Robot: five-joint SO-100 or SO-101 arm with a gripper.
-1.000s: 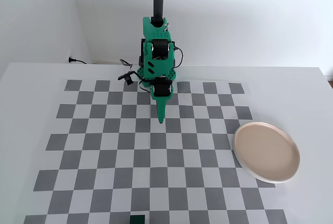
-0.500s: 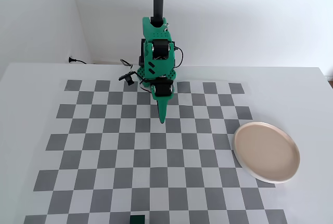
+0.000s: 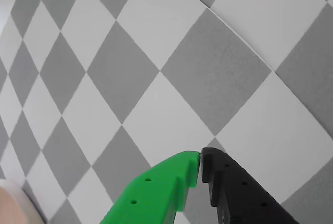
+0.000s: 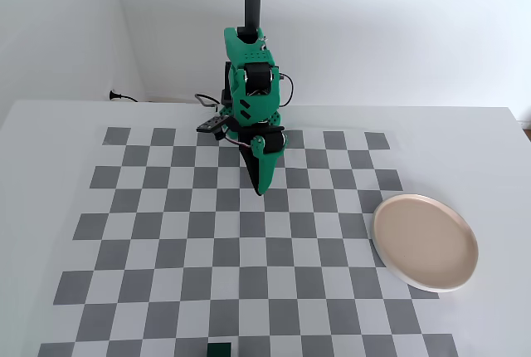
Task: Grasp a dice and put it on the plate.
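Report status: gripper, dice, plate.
Gripper shut, empty, above the checkerboard. Dice untouched at the near edge in the fixed view. Plate empty, at right. Nothing in the way.

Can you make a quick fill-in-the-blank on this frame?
1. In the fixed view the dice sits at the ___ edge of the picture.
2. The plate holds ___ dice.
3. In the wrist view the gripper has its fingers ___.

Missing words: bottom; no; shut
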